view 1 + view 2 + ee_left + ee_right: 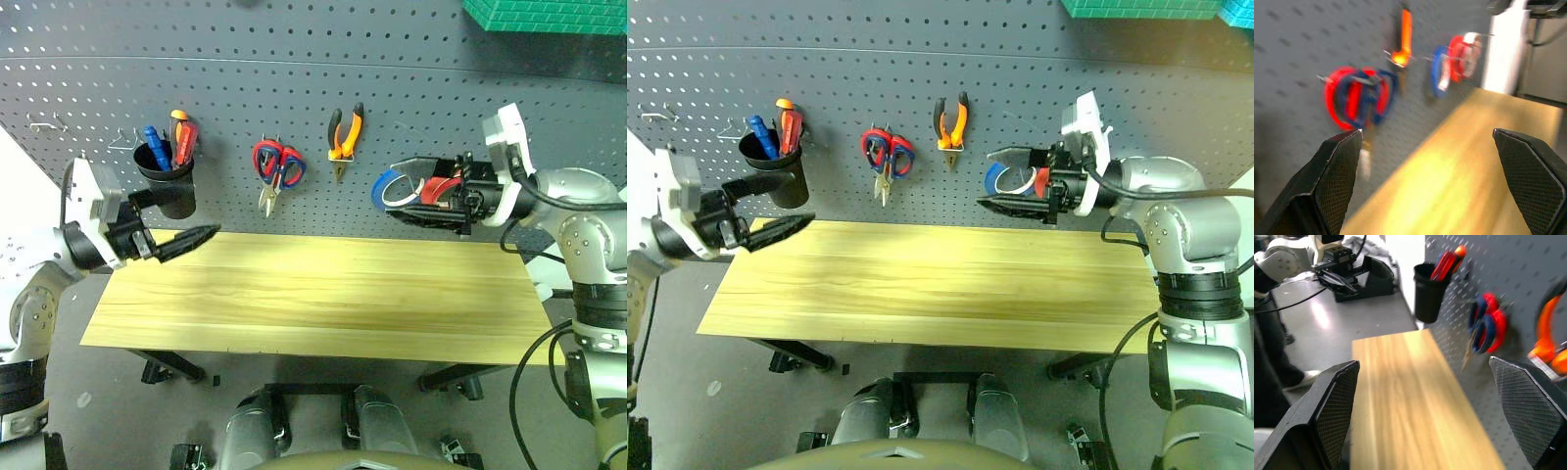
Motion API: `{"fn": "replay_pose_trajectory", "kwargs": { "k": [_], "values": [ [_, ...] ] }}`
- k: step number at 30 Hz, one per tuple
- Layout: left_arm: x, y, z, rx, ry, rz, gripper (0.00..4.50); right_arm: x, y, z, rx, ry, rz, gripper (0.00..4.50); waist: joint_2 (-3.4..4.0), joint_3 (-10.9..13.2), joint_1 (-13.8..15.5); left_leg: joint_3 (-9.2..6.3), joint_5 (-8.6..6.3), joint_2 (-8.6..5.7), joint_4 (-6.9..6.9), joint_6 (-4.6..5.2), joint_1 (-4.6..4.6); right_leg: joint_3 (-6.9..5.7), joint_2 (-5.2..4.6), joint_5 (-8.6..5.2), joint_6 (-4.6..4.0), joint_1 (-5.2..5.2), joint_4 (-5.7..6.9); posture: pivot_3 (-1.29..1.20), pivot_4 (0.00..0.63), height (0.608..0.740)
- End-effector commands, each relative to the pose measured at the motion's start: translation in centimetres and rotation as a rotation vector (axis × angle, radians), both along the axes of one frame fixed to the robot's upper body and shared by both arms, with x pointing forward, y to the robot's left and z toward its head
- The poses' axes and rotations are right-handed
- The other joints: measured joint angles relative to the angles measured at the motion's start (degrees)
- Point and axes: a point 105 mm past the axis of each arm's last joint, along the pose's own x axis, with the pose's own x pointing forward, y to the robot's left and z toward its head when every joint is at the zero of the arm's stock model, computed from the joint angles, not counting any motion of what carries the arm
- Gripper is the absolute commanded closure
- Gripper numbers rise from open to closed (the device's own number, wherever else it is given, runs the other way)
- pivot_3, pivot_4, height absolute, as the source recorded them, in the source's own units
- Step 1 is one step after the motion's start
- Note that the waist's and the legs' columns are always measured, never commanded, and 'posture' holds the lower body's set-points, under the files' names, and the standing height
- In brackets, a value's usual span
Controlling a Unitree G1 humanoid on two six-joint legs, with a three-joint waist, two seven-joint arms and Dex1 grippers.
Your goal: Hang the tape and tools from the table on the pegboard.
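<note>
The pegboard [294,88] carries the tools. Orange-and-black pliers [343,137] hang at its middle. Red-and-blue-handled scissors [291,168] hang there too. A red-handled screwdriver [184,142] stands in a black cup [168,181]. Blue tape [390,188] hangs to the right, with red and white rolls [1464,49] beside it. My left gripper [186,217] is open and empty, just off the table's far left corner by the cup. My right gripper [394,189] is open in front of the tape rolls, with nothing between its fingers in the right wrist view.
The light wooden table [323,294] stands against the pegboard, its top bare. A blue-handled screwdriver [152,142] also stands in the cup. Bare wire hooks [47,124] stick out at the pegboard's far left. A green box [549,15] sits at the upper right.
</note>
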Motion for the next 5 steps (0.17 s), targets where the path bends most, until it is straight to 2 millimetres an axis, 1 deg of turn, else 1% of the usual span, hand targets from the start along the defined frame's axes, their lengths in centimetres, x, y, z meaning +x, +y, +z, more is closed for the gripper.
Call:
{"fn": "replay_pose_trajectory", "kwargs": {
  "k": [1, 3, 5],
  "values": [
    [-0.5, -0.1, -0.6, -0.023, -0.007, -0.067, 0.03, -0.2, -0.4, -0.7, 0.001, 0.021, 0.016, 0.00, 0.05, -0.05, 0.21, 0.00, 0.00, -0.02, 0.00, 0.01, 0.00, -0.01, -0.03, 0.00, 0.00, 0.00, 0.00, -0.03, 0.064, 0.730],
    [-0.7, 0.1, -2.2, 0.003, 0.037, -0.105, 0.03, -0.1, -0.7, -1.9, -0.016, 0.054, 0.014, 0.00, 0.07, -0.22, 0.15, 0.04, -0.02, -0.06, 0.00, 0.03, 0.00, 0.00, -0.08, 0.00, 0.00, 0.00, -0.01, -0.04, 0.054, 0.730],
    [-1.4, 0.1, -4.2, 0.086, 0.075, -0.171, 0.03, 0.3, -0.9, -2.9, -0.014, 0.090, 0.002, 0.00, 0.10, -0.38, 0.08, 0.06, -0.03, -0.06, -0.01, 0.04, 0.00, -0.01, -0.08, 0.01, 0.02, -0.01, -0.02, -0.04, 0.042, 0.730]
  ]
}}
